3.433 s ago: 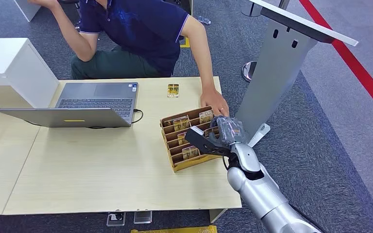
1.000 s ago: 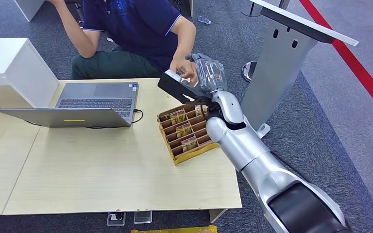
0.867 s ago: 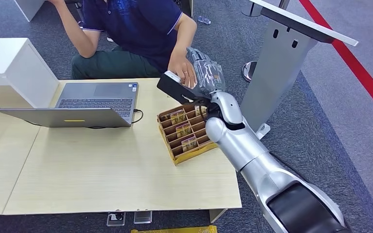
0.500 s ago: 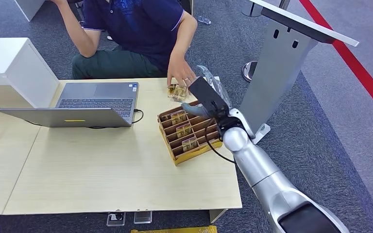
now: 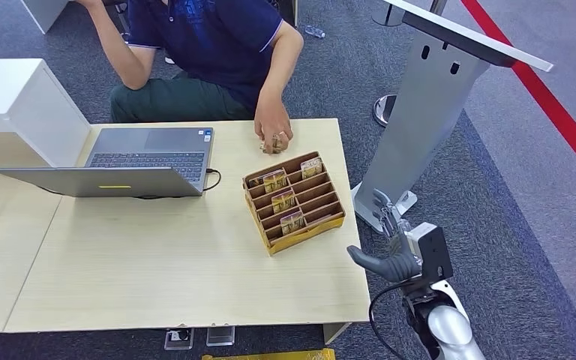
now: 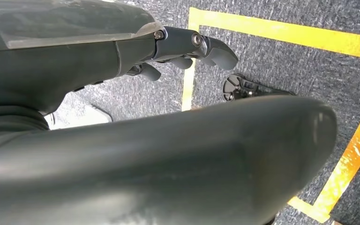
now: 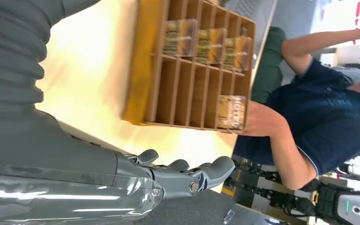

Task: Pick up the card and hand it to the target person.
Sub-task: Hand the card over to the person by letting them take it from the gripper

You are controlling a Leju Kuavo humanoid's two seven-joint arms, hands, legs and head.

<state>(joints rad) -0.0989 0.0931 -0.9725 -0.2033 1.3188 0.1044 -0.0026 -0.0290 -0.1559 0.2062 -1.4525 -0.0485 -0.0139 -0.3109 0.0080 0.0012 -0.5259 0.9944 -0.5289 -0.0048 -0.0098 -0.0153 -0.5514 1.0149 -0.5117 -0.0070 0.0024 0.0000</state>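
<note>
Right hand (image 5: 391,255): raised and back beside the table's (image 5: 157,255) near right corner, well apart from the person's hand (image 5: 273,133), having been at that hand half a second ago. Released now, fingers loosely apart, nothing between them. Left hand (image 6: 183,47): hanging over the floor, fingers slightly bent, likewise holding nothing. Reads as the handover done and the arm retreating, so probably little or nothing left of the task. Card (image 5: 276,142): at the far edge of the table, under the person's fingertips, just beyond the wooden card rack (image 5: 294,201); only a sliver of gold showing. Too hidden to tell which way it points or how its long axis lies. Looks flat on the tabletop or nearly so, but cannot say for certain.
</note>
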